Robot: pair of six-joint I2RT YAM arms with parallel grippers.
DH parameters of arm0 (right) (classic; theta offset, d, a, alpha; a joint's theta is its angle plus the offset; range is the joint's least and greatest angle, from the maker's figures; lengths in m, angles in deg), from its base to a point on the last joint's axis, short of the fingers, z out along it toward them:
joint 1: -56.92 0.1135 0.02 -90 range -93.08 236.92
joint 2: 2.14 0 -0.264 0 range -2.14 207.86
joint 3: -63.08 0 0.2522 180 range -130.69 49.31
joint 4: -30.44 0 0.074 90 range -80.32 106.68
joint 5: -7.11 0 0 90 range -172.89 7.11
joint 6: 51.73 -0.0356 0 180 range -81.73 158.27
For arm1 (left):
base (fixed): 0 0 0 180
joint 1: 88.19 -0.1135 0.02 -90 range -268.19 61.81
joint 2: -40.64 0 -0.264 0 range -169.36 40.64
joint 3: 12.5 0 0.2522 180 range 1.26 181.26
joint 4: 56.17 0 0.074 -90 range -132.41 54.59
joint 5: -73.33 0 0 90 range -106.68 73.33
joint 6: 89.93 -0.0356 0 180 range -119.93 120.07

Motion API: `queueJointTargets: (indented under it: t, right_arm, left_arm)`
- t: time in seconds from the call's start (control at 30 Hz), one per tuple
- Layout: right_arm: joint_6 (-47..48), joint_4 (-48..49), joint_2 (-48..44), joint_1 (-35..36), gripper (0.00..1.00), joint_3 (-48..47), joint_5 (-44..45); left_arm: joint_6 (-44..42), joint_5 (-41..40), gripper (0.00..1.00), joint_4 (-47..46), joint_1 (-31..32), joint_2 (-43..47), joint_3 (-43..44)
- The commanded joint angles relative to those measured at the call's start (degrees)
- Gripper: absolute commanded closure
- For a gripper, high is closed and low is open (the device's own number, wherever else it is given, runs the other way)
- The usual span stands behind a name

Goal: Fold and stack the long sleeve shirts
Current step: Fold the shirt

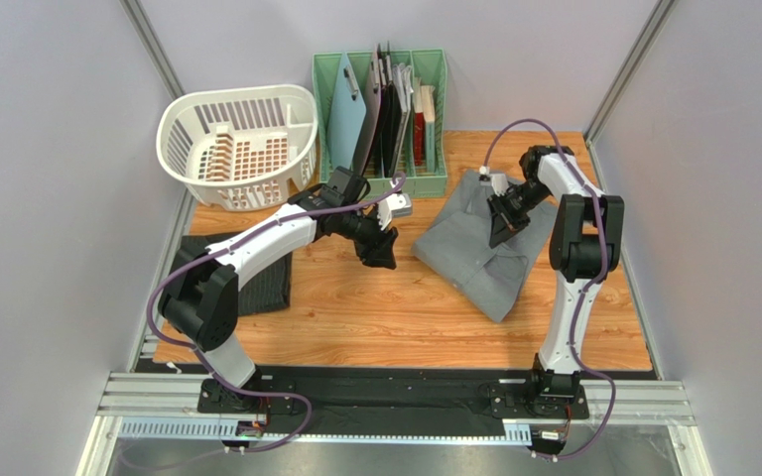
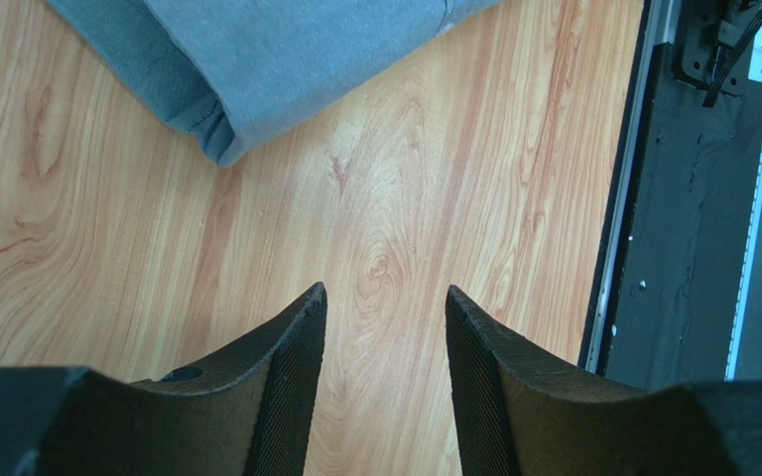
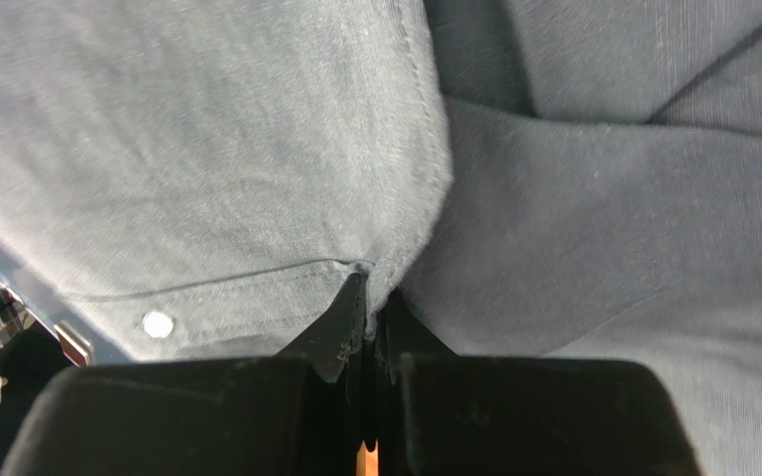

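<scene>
Two shirts lie on the wooden worktop (image 1: 375,317), well apart. The grey shirt (image 1: 474,253) sits right of centre toward the far side, partly folded into a rough slanted rectangle, its near corner pointing toward the arm bases. The charcoal shirt (image 1: 274,286) lies as a dark flat bundle at the left edge, partly hidden under the left arm.

The right claw (image 1: 502,226) is down on the middle of the grey shirt. Its wrist view shows the two fingers pressed together with a stitched edge of the grey cloth pinched between their tips. A small white button (image 3: 158,323) shows on the cloth just left of the pinch, and darker folds of the same shirt lie to the right.

The left claw (image 1: 380,253) hangs over bare wood between the two shirts, just left of the grey one. Its fingers stand apart with nothing between them, only wood grain showing in the gap, and a folded corner of the grey shirt appears at the top of its wrist view.

Along the far edge of the worktop a white slotted laundry basket (image 1: 241,139) stands at the left. Beside it, to its right, stands a green file rack (image 1: 435,183) holding upright folders (image 1: 385,109).
</scene>
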Motion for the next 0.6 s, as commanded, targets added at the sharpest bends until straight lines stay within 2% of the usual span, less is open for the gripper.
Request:
queueJointTargets:
  t: [0.0,0.23,0.27,0.5,0.57]
  right_arm:
    - [0.2,2.2,2.2,0.9,1.0,-3.6,2.4]
    - [-1.2,5.3,-0.4,2.2,1.0,2.7,1.2]
    - [-1.4,5.7,-0.8,4.1,1.0,3.4,1.2]
    - [-1.9,7.2,-1.6,5.8,1.0,5.7,1.4]
    - [-2.1,7.2,-1.7,6.6,1.0,5.4,1.3]
  left_arm:
    - [1.9,2.2,0.46,-1.0,0.1,-1.2,2.7]
    - [7.0,5.6,0.47,-3.8,2.2,-3.1,5.2]
    - [8.1,6.1,0.47,-4.0,2.5,-3.8,7.1]
    - [16.8,9.4,0.47,-7.7,7.6,-11.7,16.1]
    - [22.3,9.7,0.46,-10.9,8.3,-14.9,18.7]
